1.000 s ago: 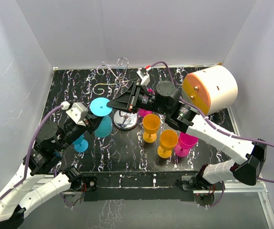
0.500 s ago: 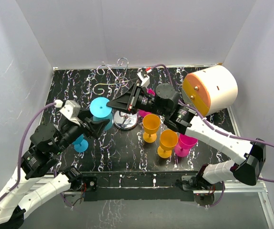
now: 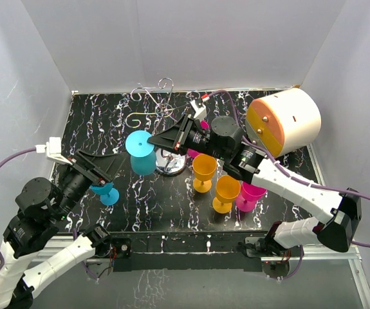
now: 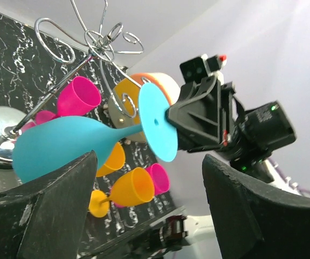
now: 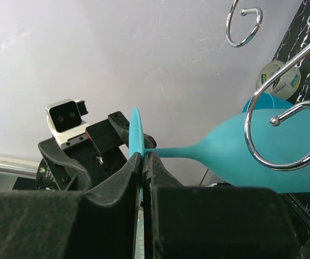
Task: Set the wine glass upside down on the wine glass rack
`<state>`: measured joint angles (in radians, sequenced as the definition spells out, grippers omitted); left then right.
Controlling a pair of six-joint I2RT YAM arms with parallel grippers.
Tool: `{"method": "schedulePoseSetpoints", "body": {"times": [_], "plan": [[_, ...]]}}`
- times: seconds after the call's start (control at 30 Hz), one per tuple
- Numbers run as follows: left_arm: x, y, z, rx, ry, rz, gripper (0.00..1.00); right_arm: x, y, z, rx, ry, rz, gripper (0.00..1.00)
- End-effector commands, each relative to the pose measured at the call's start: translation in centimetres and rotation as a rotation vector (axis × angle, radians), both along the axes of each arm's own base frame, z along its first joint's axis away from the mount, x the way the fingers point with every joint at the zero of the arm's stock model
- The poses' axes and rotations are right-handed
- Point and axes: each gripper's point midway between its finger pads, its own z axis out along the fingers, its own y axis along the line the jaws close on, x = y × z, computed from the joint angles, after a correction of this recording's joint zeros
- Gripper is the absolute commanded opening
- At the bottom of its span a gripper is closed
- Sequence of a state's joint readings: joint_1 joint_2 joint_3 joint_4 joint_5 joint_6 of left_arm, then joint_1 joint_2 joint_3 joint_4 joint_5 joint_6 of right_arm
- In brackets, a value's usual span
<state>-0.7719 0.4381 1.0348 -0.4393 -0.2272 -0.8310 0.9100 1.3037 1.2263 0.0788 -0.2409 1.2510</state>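
My right claw (image 5: 142, 156) is pinched shut on the glass (image 5: 225, 156) foot, bowl right beside the rack (image 3: 175, 166) post. Left claw (image 4: 148, 162) is wide open, holding nothing. I'd ease the stem into a scroll arm slowly, keeping the foot level.

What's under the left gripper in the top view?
A blue wine glass on the table, partly covered by the open left gripper; whether it stands upright or inverted cannot be told.
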Motion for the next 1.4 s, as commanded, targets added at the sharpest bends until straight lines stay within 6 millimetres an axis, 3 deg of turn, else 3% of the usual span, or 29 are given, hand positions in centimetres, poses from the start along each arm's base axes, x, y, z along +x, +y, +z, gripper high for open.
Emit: {"method": "schedulePoseSetpoints", "body": {"times": [0.0,0.27,0.67,1.03,1.13,1.2,1.37], "plan": [[0.7,0.5,2.1,-0.160,0.071,0.066,0.75,-1.0,-0.9,2.6,0.067,-0.073,0.003,0.00],[2.0,-1.1,1.1,-0.156,0.130,0.059,0.64,-1.6,-0.6,2.0,0.058,-0.076,0.050,0.00],[2.5,-2.1,0.8,-0.164,0.138,0.040,0.21,-2.4,-0.8,2.0,0.060,-0.088,0.078,0.00],[2.7,-3.0,0.6,-0.167,0.147,0.014,0.16,-3.0,-0.8,2.1,0.075,-0.098,0.111,0.00],[2.9,-3.3,0.4,-0.157,0.154,0.009,0.09,-3.1,-0.8,2.2,0.078,-0.103,0.119,0.00],[3.0,-3.3,0.3,-0.154,0.158,0.013,0.00,-3.2,-0.8,2.1,0.075,-0.109,0.118,0.00],[3.5,-3.4,0.2,-0.146,0.175,0.032,0.00,-2.2,-1.8,1.5,0.025,-0.108,0.030,0.04]]}}
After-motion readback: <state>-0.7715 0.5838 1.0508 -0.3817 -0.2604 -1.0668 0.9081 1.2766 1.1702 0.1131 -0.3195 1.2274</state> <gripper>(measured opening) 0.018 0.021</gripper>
